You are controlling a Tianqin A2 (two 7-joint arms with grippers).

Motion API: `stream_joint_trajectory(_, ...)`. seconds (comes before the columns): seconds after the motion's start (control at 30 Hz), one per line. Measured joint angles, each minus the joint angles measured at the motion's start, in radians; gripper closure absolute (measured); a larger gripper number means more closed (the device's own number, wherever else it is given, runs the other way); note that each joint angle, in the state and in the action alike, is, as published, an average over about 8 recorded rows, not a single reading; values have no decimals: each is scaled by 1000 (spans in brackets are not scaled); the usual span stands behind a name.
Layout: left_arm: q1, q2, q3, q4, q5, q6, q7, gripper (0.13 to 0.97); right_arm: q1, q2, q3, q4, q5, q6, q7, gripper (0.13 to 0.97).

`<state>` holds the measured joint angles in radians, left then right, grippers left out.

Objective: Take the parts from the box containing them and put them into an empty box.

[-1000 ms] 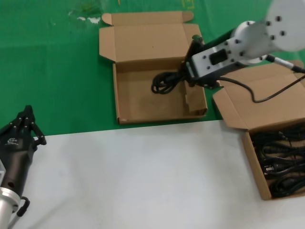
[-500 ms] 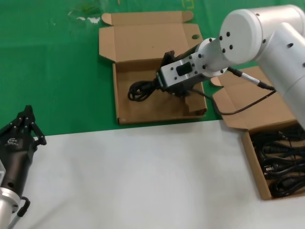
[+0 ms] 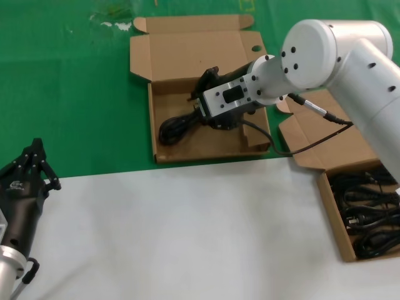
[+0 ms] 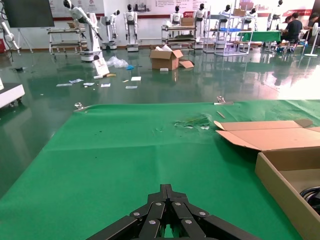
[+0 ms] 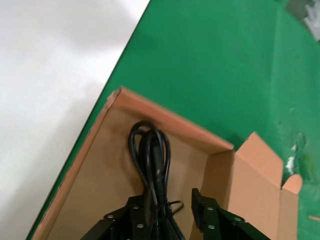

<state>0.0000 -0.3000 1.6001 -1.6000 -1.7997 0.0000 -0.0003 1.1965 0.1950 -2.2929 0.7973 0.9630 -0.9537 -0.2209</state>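
Note:
A black coiled cable [image 3: 172,128] lies in the shallow brown box with a round hole in its lid tab [image 3: 206,142], toward that box's left wall. My right gripper [image 3: 199,107] hangs low over this box at the cable's plug end. In the right wrist view its jaws [image 5: 167,197] stand apart; the cable [image 5: 152,160] rests against one finger with a gap to the other. The plain-lidded box [image 3: 333,215] at the right edge holds several more black cables [image 3: 369,212]. My left gripper [image 3: 34,150] is parked at the near left, shut and empty [image 4: 167,189].
Both boxes stand open, with the lids folded back. The holed box sits on the green cloth [image 3: 75,94] and its near wall meets the edge of the white table top [image 3: 187,231]. The right arm's thin cable [image 3: 306,140] loops over the plain box's lid.
My right gripper carried the cable leftward and down across the holed box. The cable now rests on the box floor near the left wall. The left arm has not moved.

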Motion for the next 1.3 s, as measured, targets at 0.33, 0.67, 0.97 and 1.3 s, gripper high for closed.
stream_joint_trajectory(0.33, 0, 0, 0, 0, 0, 0, 0, 957, -115, 92, 101, 276, 96, 6, 139, 693)
stream_joint_trajectory(0.67, 0, 0, 0, 0, 0, 0, 0, 957, -416, 197, 274, 599, 178, 175, 308, 482)
stream_joint_trajectory(0.97, 0, 0, 0, 0, 0, 0, 0, 949, -543, 203, 328, 676, 197, 261, 349, 306)
stream_joint_trajectory(1.3, 0, 0, 0, 0, 0, 0, 0, 891, -586, 197, 351, 684, 237, 304, 342, 176)
